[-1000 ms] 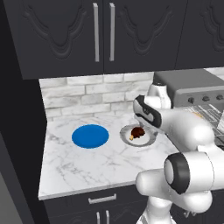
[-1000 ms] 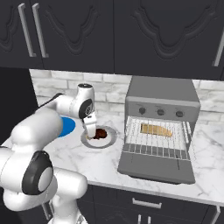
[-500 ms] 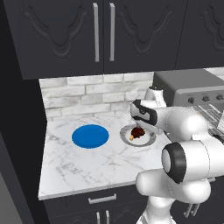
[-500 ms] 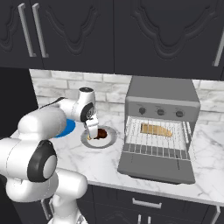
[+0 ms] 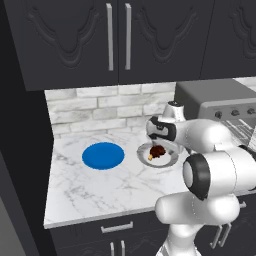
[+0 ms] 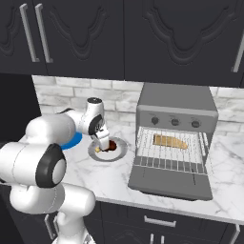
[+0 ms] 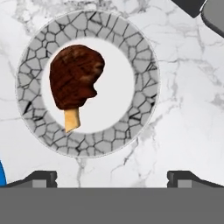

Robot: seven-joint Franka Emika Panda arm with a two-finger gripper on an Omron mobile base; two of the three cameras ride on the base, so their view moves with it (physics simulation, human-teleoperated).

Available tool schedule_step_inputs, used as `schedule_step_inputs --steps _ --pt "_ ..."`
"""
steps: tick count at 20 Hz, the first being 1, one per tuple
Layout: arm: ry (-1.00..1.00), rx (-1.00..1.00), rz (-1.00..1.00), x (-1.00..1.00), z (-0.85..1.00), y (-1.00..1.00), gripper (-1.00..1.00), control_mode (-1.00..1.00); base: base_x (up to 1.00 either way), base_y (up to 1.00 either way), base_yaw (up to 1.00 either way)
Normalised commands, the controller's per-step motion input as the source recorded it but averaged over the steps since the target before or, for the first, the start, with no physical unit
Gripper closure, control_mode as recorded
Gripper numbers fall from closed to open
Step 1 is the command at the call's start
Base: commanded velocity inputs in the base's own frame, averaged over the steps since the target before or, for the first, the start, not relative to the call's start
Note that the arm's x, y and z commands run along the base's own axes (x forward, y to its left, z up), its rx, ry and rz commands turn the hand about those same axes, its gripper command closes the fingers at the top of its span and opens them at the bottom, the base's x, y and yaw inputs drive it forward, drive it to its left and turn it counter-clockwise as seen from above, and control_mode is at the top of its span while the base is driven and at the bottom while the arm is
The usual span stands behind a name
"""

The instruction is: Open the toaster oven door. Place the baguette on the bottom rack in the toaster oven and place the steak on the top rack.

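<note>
- Hand view: the dark brown steak with a tan bone-like end (image 7: pixel 74 81) lies on a round plate with a grey crackle-patterned rim and white centre (image 7: pixel 144 57). Its long axis runs from the broad dark lobe at the upper part of this view down to the narrow tan tip, which points toward the lower edge of the picture.
- Hand view: the meat sits left of the plate's centre, inside the rim, on the white marble counter (image 7: pixel 188 122).
- Hand view: the two-finger gripper (image 7: pixel 112 177) has its dark tips spread wide, one at each lower corner, with nothing between them. The plate lies ahead of the tips; no contact with the meat is visible.
- Right base view: the white arm reaches over the plate (image 6: pixel 119 151), with the gripper (image 6: pixel 102 142) just above the steak (image 6: pixel 110 144).
- Right base view: the boxy matte grey toaster oven (image 6: pixel 176 102) stands on the counter to the right of the plate. Its grey door with glass window (image 6: pixel 169 180) is folded down flat toward the front.
- Right base view: the tan-golden baguette (image 6: pixel 170 141) lies on a wire rack inside, long axis running left to right across the opening.
- Left base view: a flat round blue plate (image 5: pixel 103 155) rests on the counter left of the steak's plate (image 5: pixel 170 161), apart from it.
</note>
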Motion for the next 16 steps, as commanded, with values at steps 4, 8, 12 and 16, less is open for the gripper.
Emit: schedule_step_inputs --steps 4,8,12,16 --pt "-0.14 0.00 0.06 0.10 -0.19 0.03 -1.00 -1.00 0.00 0.00 0.00" --pt "-0.08 0.00 0.07 0.08 -0.20 0.01 -1.00 -1.00 0.00 0.00 0.00" --pt "0.00 -0.01 0.05 0.18 -0.16 0.05 -1.00 -1.00 0.00 0.00 0.00" --pt "0.00 -0.01 0.05 0.23 -0.12 0.01 -1.00 -1.00 0.00 0.00 0.00"
